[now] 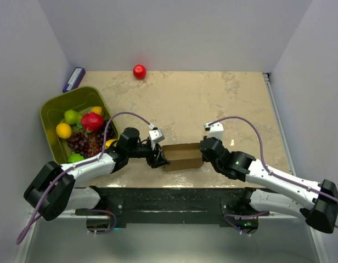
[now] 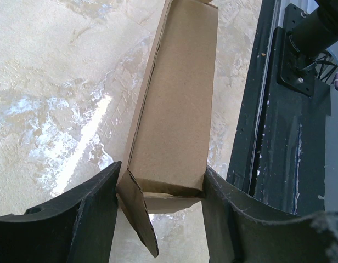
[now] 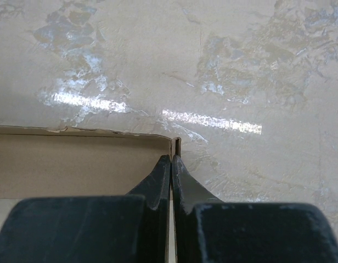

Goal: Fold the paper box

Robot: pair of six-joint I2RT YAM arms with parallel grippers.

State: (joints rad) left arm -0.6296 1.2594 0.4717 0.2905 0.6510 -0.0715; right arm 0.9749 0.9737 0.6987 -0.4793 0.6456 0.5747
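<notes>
A plain brown paper box (image 1: 182, 156) is sitting upright near the front edge of the marbled beige table (image 1: 224, 98), stretched between the two robot arms. Its faces are showing bare cardboard, with nothing printed on them.

The left arm's fingers (image 1: 157, 158) are standing partly apart and clasping the box's left end from both sides. In the left wrist view the box (image 2: 174, 109) is sitting squarely between those fingers (image 2: 75, 219), and one loose end flap (image 2: 139, 213) is hanging out at an angle against the inner face of one of them.

The right arm's fingers (image 1: 204, 149) are pressing together at the box's right end. In the right wrist view their tips (image 3: 158, 181) are meeting the corner of a thin upright wall of the box (image 3: 75, 164); whether any cardboard is caught between them cannot be told.

To the left, an olive-green bin (image 1: 51, 112) is holding a red apple (image 1: 92, 120), dark grapes (image 1: 84, 142), a yellow fruit (image 1: 63, 130) and a green one (image 1: 72, 116). A lone red fruit (image 1: 139, 71) is sitting at the far edge of the table. A small purple-and-white item (image 1: 74, 78) is lying in the far left corner, its markings too small to read.
</notes>
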